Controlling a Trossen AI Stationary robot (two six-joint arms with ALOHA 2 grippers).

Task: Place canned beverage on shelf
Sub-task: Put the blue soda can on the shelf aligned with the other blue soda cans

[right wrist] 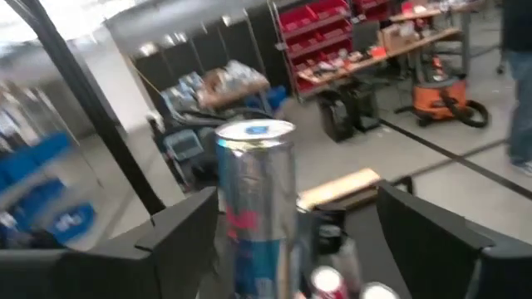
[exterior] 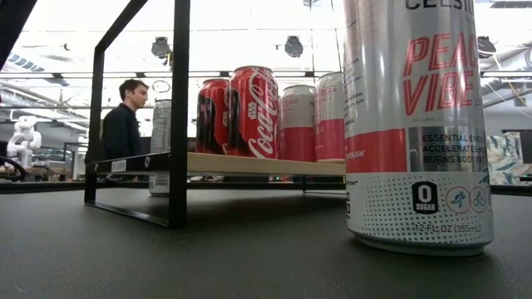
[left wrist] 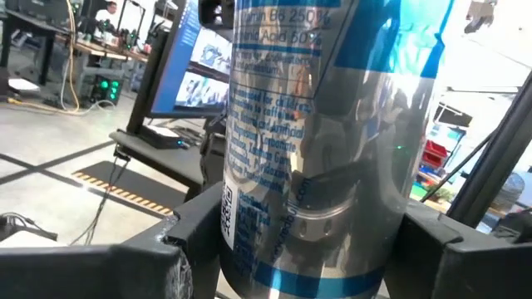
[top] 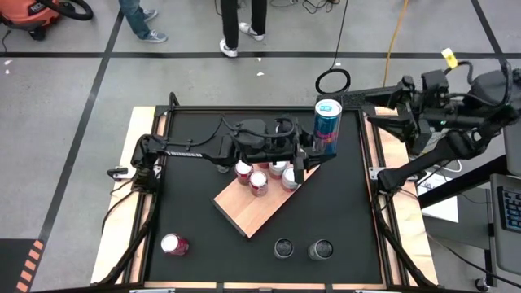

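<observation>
Canned beverage [top: 327, 126] — a tall blue-and-silver can — is held upright in the left gripper [top: 313, 155], fingers clamped on its lower body, just beside the shelf [top: 252, 213], presumably for placement. Right gripper [top: 383, 110] stands off, fingers wide — nothing held.

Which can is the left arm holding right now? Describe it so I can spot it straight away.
Start at the wooden shelf lying at an angle mid-table, with a cluster of red and white cans at its far end. Just beyond that cluster, the left gripper is shut on the tall can. It is slim, blue and silver, and stands well above the shorter red and white ones.
</observation>
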